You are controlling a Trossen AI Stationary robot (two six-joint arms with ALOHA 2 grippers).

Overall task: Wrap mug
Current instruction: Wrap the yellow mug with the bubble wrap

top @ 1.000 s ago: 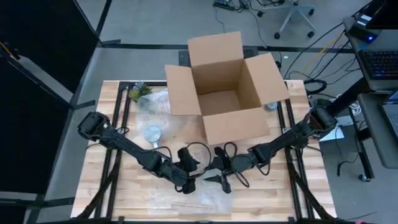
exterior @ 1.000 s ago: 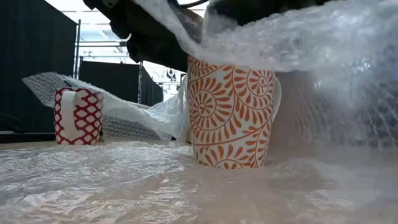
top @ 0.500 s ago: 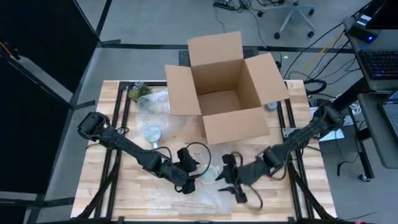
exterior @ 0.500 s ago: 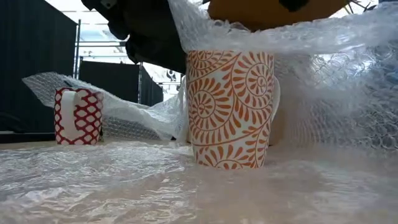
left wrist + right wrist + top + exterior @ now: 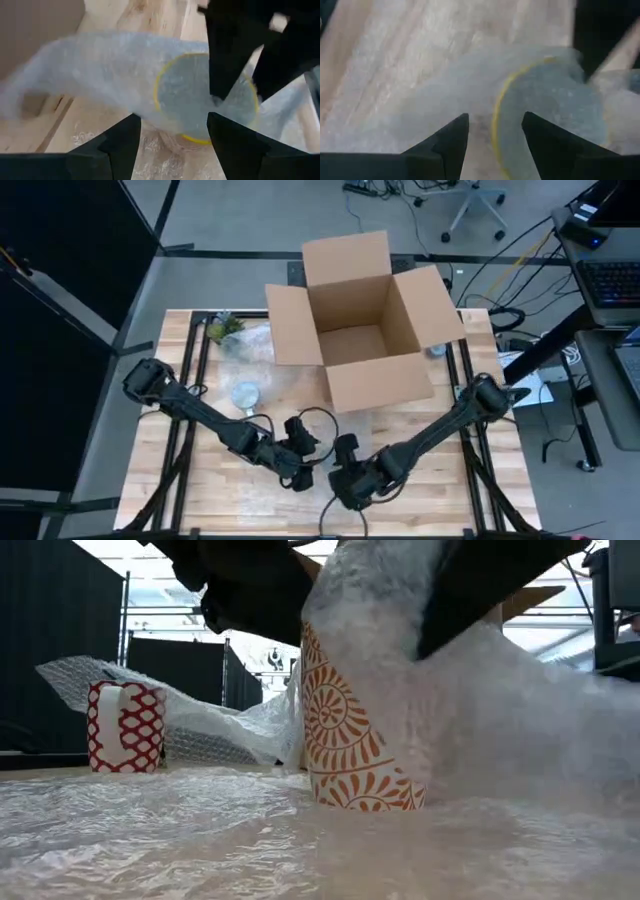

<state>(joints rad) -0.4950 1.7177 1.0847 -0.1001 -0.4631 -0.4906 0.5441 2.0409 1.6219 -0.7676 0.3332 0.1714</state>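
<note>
Orange-patterned mug upright on the desk, at about 6 o'clock from the open cardboard box. Bubble wrap draped over its mouth and down one side; more lies under it. Left gripper above the mug at its 9 o'clock side, fingers spread, holding nothing. Right gripper at the mug's 3 o'clock, fingers parted over the wrap; grasp unclear. Red-patterned mug well apart, beside more wrap.
</note>
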